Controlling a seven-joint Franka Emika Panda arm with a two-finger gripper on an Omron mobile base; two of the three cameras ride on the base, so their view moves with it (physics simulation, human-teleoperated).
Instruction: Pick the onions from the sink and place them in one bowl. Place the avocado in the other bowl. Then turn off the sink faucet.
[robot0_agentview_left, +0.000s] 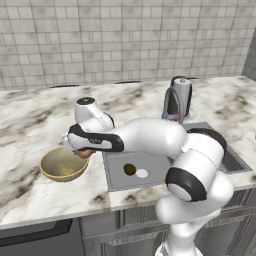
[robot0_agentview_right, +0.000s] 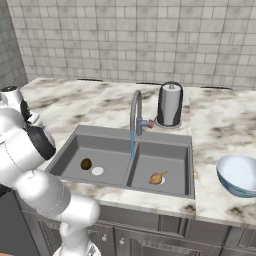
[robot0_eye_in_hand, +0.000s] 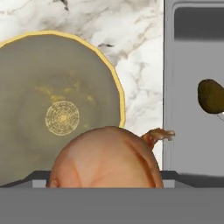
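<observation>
Your tool (robot0_agentview_left: 84, 153) pinches an onion (robot0_eye_in_hand: 105, 157) over the bowl's (robot0_agentview_left: 62, 164) 3 o'clock rim. Shift toward 9 o'clock, centre it, lower, then release. The avocado (robot0_agentview_left: 129, 169) sits in the sink (robot0_agentview_right: 125, 162).

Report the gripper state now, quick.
Gripper: jaws closed on an onion, held above the yellow bowl.

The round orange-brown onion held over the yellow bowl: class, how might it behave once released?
The round orange-brown onion would likely roll, being ball-shaped. The shallow yellow-gold bowl curves inward, so it should probably settle near the centre. Its smooth papery skin may slip in the gripper.
</observation>
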